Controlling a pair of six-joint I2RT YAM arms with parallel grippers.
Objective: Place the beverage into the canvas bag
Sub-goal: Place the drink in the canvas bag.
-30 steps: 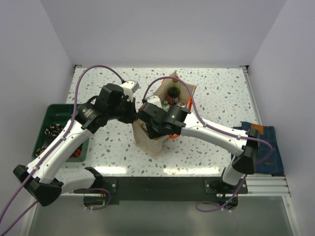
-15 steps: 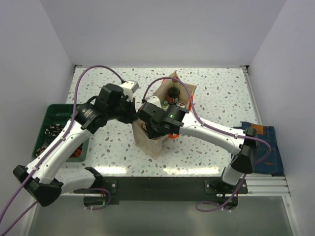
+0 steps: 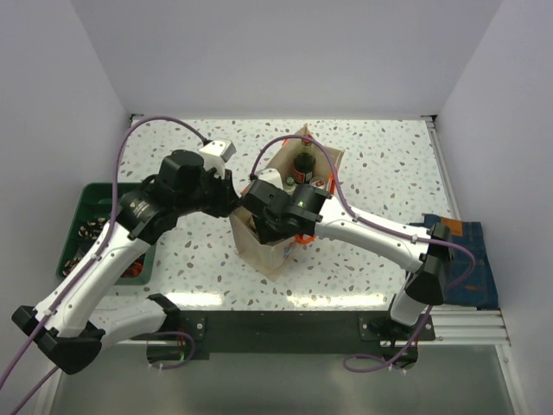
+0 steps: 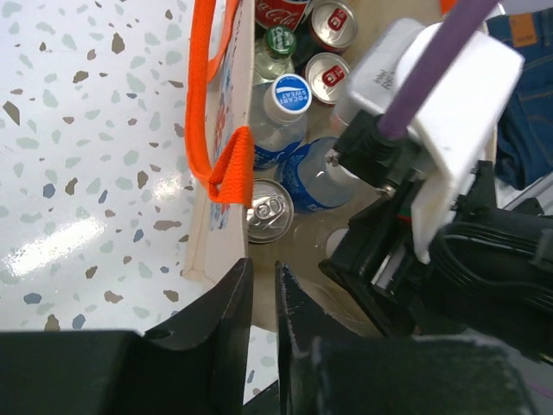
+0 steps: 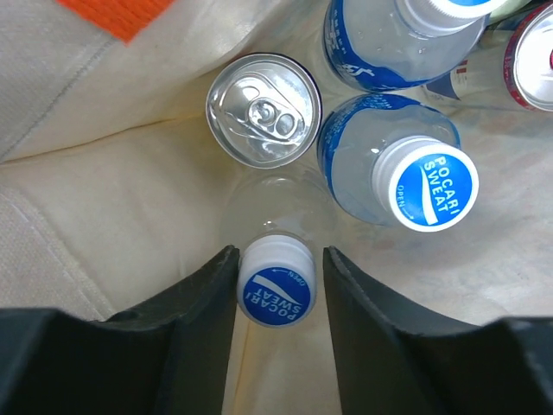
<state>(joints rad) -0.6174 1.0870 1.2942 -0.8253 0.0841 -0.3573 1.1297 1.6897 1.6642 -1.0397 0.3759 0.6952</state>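
Note:
The beige canvas bag (image 3: 259, 252) with orange handles stands mid-table and holds several cans and bottles. My right gripper (image 5: 278, 259) is deep inside it, open. A clear Pocari Sweat bottle with a blue-and-white cap (image 5: 276, 294) stands between the jaws; the left finger touches the cap and a gap shows on the right. My left gripper (image 4: 262, 294) is at the bag's near-left corner (image 4: 216, 233), jaws closed to a thin slit with beige cloth in it. In the top view the left gripper (image 3: 232, 204) meets the bag's left rim.
In the bag a silver can (image 5: 263, 108) and another Pocari bottle (image 5: 428, 181) stand close to my right fingers. Red cans (image 4: 333, 26) lie further in. A green tray (image 3: 91, 203) sits at the left table edge and folded blue denim (image 3: 471, 259) at the right.
My left arm has swung its elbow and wrist left and slightly down in the top view, with its fingertips still at the bag's left rim. The right arm and the bag have hardly moved.

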